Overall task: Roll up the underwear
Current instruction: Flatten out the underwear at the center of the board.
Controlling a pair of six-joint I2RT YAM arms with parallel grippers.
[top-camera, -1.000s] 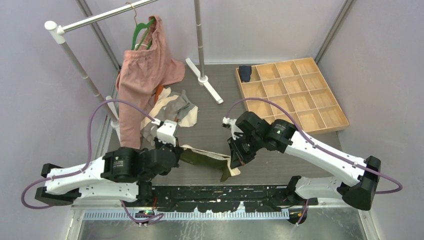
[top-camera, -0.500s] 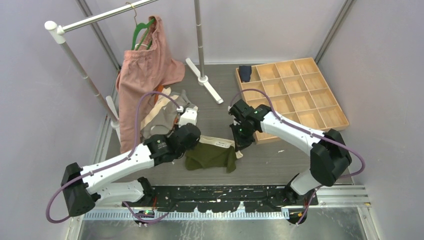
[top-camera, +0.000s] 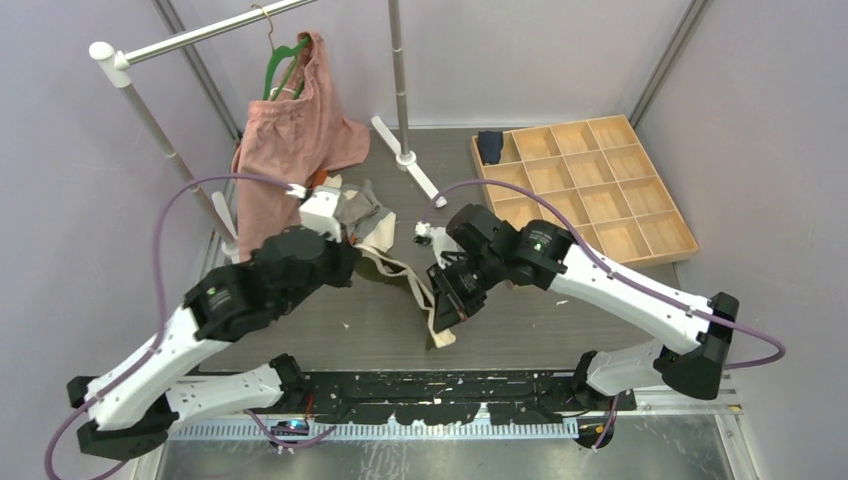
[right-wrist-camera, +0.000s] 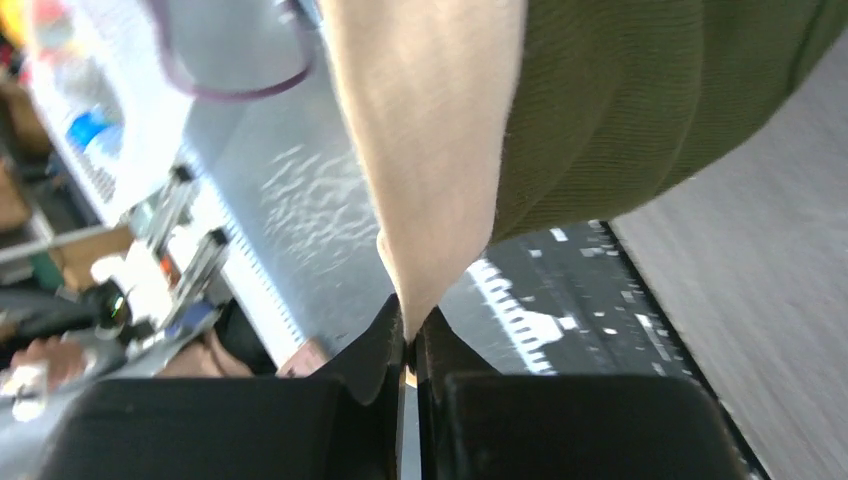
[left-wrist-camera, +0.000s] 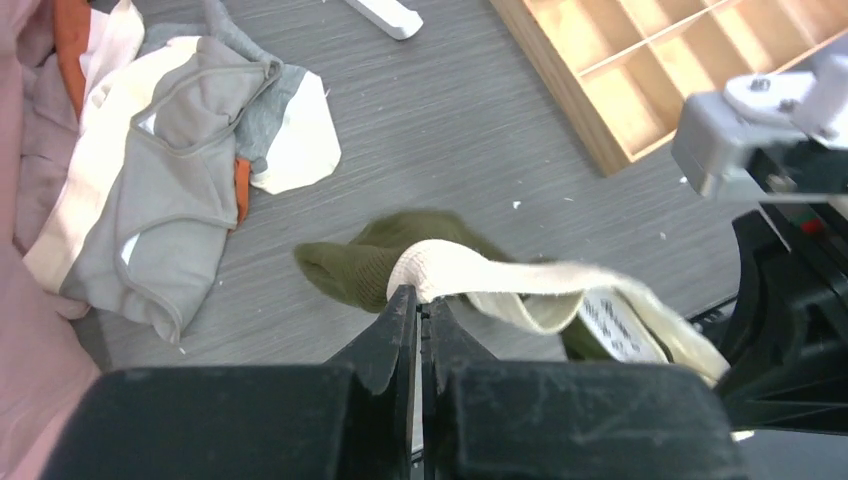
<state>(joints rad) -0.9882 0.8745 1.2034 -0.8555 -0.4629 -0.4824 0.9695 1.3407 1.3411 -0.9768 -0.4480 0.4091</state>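
The olive green underwear point(top-camera: 388, 271) with a cream waistband point(left-wrist-camera: 500, 282) hangs stretched between my two grippers, over the middle of the table. My left gripper point(left-wrist-camera: 421, 300) is shut on one end of the waistband, at the back left point(top-camera: 353, 260). My right gripper point(right-wrist-camera: 408, 322) is shut on the other end, nearer the front point(top-camera: 441, 322), with the olive cloth point(right-wrist-camera: 620, 110) bunched above its fingers. More underwear lies in a pile point(top-camera: 358, 215) behind the left gripper: grey point(left-wrist-camera: 170, 180), cream and orange pieces. A navy piece point(top-camera: 489, 146) sits in the tray's back left compartment.
A wooden tray point(top-camera: 590, 205) with several compartments stands at the back right. A large pink garment point(top-camera: 285, 150) hangs from a green hanger point(top-camera: 285, 60) on the rack at the back left. The rack's pole point(top-camera: 397, 70) and white foot point(top-camera: 412, 168) stand at the back centre.
Both grippers kept their hold on the waistband. Half a second ago the underwear was held lower and spread out; now it is stretched diagonally, left end further back, right end nearer the front.
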